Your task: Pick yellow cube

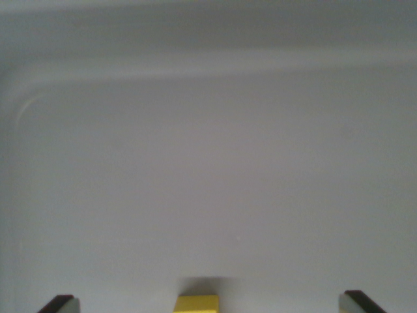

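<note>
The yellow cube [196, 304] shows only its top strip at the bottom edge of the wrist view, resting on a pale grey tray floor [208, 182]. My gripper [210, 304] is open: its two dark fingertips [60, 304] peek in at the bottom left and bottom right corners, far apart. The cube lies between them, roughly centred, touching neither. Most of the cube is cut off by the frame.
The tray's raised rim [195, 65] curves across the top of the view, with a rounded corner at the upper left [26, 107]. The picture is blurred.
</note>
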